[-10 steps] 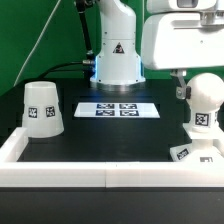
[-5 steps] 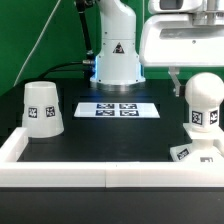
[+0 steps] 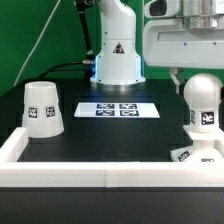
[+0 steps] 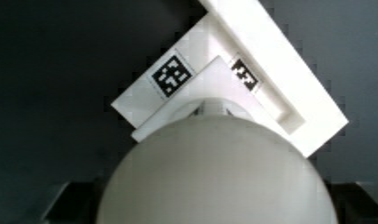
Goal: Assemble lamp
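Observation:
The rounded white bulb [image 3: 201, 104] stands upright on the square stepped base [image 3: 198, 152] at the exterior view's right edge. My gripper [image 3: 198, 77] is closed on the sides of the bulb. One fingertip [image 3: 176, 77] shows beside the crown, pressed against it. In the wrist view the bulb [image 4: 207, 165] fills the space between my dark fingers [image 4: 54, 205], touching both, and the tagged base [image 4: 257, 70] lies beyond it. The cone-shaped shade [image 3: 42, 108] stands alone at the exterior view's left.
The marker board [image 3: 118, 108] lies flat at the middle back. Behind it rises the white robot pedestal [image 3: 117, 55] with its triangle sign. A low white wall [image 3: 100, 175] borders the black table at the front and left.
My gripper has turned, still closed on the bulb's upper sides. The bulb stays on the base.

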Tool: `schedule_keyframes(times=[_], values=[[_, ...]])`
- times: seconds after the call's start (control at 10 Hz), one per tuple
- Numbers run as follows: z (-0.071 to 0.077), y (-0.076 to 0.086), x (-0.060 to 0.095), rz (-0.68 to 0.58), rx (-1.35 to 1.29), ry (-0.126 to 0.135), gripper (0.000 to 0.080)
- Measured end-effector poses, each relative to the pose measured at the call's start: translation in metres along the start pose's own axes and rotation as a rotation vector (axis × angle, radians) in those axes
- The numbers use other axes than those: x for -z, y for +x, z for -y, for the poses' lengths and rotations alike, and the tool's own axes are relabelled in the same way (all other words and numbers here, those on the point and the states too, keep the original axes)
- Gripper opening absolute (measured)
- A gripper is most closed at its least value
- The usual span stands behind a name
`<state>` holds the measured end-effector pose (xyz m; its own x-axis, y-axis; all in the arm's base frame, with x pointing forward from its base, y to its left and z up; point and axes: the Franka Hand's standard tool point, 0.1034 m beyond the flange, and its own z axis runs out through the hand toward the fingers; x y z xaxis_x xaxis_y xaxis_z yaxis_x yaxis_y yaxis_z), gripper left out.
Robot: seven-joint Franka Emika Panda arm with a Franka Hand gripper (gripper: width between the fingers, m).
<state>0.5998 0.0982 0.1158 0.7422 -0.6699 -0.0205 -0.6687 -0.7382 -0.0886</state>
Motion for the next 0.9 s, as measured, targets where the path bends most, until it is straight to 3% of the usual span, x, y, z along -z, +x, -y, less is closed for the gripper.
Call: schedule_keyframes(times=[0.5, 0.6, 0.9], values=[[0.0019, -0.0017, -0.0001, 0.017, -0.316, 0.016, 0.058], [0.0019, -0.0015, 0.0001, 0.049, -0.494, 0.042, 0.058], [0.0043, -0.0017, -0.0006, 0.111, -0.765, 0.079, 0.058]])
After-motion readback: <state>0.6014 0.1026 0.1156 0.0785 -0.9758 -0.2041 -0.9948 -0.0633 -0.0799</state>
